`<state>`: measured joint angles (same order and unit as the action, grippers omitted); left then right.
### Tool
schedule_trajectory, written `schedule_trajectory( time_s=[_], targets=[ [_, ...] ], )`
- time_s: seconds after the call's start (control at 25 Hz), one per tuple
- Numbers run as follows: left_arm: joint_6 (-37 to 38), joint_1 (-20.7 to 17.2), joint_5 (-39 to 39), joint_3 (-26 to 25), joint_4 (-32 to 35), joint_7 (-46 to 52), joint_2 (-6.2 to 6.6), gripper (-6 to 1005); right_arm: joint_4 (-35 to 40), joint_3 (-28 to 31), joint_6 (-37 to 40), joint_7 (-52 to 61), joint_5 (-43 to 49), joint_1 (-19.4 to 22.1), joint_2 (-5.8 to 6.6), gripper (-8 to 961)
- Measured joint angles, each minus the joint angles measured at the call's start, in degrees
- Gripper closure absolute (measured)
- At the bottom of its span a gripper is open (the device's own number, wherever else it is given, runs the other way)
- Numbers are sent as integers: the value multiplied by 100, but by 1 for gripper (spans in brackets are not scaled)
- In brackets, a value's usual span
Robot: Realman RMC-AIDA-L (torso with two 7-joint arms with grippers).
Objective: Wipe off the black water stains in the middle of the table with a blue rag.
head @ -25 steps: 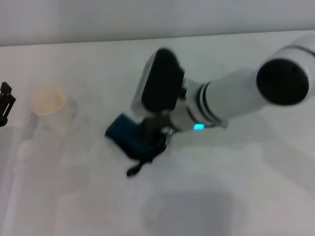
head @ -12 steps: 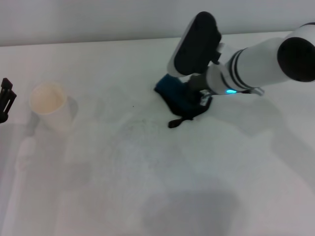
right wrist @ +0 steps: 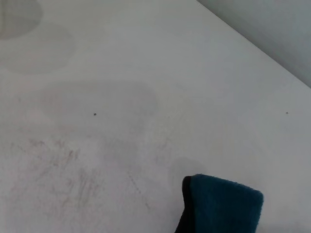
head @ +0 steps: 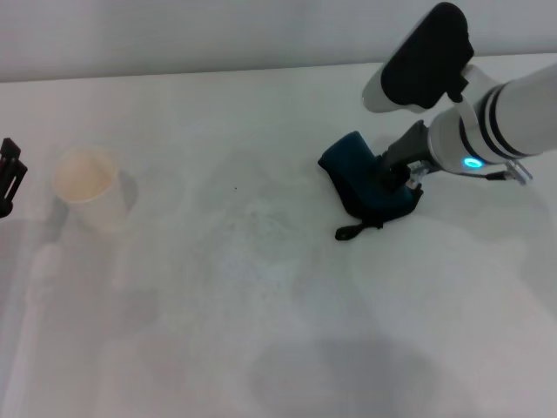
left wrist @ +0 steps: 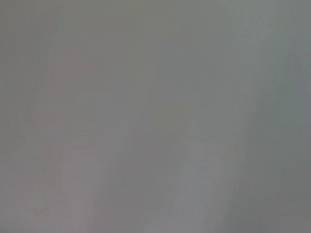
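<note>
The blue rag [head: 364,185] lies bunched on the white table [head: 261,348] at the right of the middle, its black loop [head: 350,232] trailing toward me. My right gripper [head: 396,178] presses down on the rag's right side and is shut on it. In the right wrist view a corner of the rag [right wrist: 223,206] shows. No dark blob of the black water stains shows. Where the table's middle is, I see only faint grey streaks [head: 252,228] [right wrist: 63,170] and a tiny dark speck [head: 235,188] [right wrist: 95,114]. My left gripper [head: 9,178] is parked at the far left edge.
A white paper cup [head: 85,181] stands at the left, close to the left gripper. The table's back edge [head: 218,71] meets a grey wall. The left wrist view shows only a plain grey surface.
My right gripper has dragged the blue rag from the middle-left of the table across to the right and slightly back. The left arm and the cup have not moved.
</note>
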<state>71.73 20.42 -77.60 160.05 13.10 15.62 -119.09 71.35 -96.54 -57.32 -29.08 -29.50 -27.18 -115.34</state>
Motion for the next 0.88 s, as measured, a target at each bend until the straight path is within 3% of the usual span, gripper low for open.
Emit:
schedule_trajectory(
  time_s=[0.28, 0.44, 0.76, 0.88],
  targets=[
    [0, 66, -1, 0, -21, 7, 0, 112, -106, 10, -154, 148, -307, 89, -4, 867],
    [-1, 98, 0, 0, -21, 9, 0, 112, -242, 20, -150, -359, -798, 91, 4, 842],
    [-1, 120, -1, 0, -23, 11, 0, 112, -258, 294, 209, -673, -1018, 179, 3, 792],
    [0, 123, -1, 0, -35, 11, 0, 111, -278, 809, 218, -936, -1414, 221, 4, 668]
  ],
)
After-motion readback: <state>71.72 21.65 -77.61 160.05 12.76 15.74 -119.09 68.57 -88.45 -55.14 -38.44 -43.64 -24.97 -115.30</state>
